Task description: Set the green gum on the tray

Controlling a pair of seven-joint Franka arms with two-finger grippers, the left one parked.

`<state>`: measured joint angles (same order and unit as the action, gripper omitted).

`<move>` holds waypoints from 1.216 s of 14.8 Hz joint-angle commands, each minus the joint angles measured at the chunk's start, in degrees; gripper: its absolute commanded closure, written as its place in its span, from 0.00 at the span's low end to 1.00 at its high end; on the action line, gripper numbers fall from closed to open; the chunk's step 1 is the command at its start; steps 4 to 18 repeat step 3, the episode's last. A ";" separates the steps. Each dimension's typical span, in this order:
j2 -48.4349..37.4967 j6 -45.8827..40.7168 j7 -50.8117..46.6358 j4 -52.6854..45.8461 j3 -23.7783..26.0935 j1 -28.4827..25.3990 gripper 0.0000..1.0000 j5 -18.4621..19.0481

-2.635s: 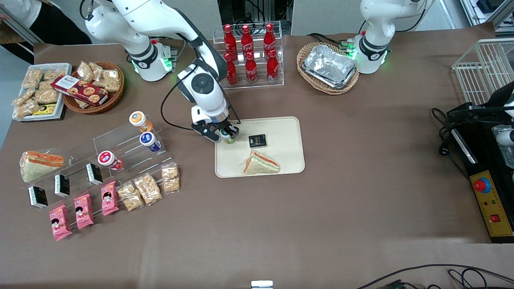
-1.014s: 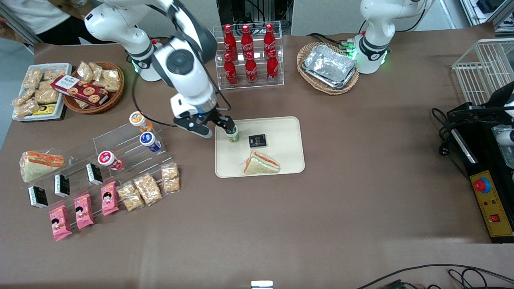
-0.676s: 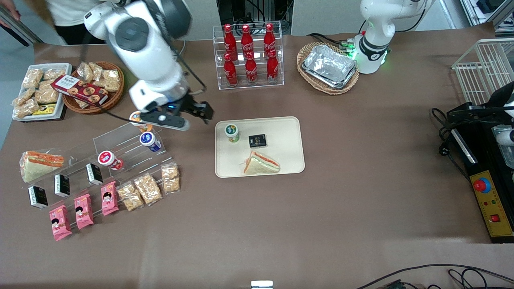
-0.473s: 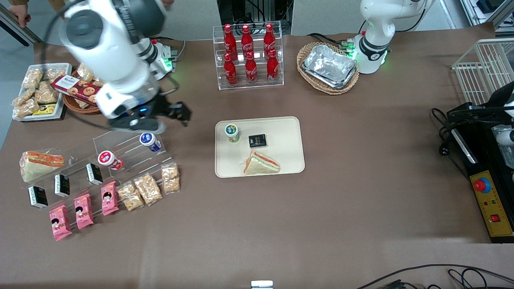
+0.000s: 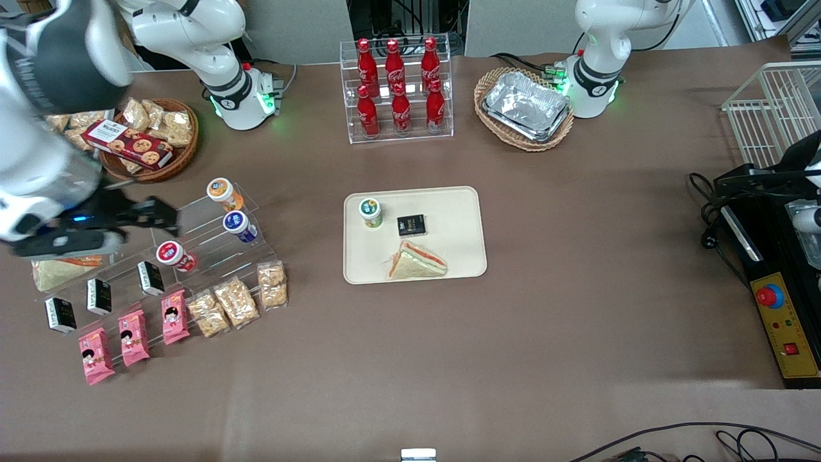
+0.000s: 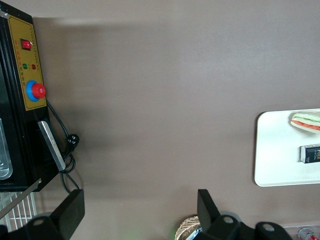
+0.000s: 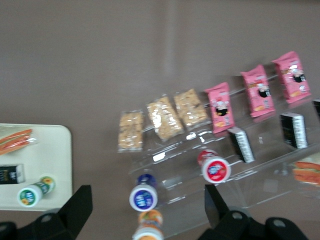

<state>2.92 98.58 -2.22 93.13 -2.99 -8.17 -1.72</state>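
Open pincer [image 5: 168, 216] above tiered snack rack [image 5: 211, 224]

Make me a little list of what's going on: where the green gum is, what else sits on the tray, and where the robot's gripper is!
gum: green gum stands upright on the tray, by a corner
also on tray: sandwich, small black box
gripper: gripper open, holding nothing, up over the clear rack toward the working arm's end of the table
touching gum: nothing
task: looks done

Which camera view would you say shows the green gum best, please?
The front view: the green gum stands upright on the tray, unobstructed, far from the gripper. The right wrist view shows it blurrier; the left wrist view misses it.
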 commanded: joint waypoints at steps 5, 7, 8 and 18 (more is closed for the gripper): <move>0.07 -4.18 1.96 -3.04 0.97 3.77 0.00 0.48; 0.07 -4.18 1.96 -3.04 0.97 3.77 0.00 0.48; 0.07 -4.18 1.96 -3.04 0.97 3.77 0.00 0.48; 0.07 -4.18 1.96 -3.04 0.97 3.77 0.00 0.48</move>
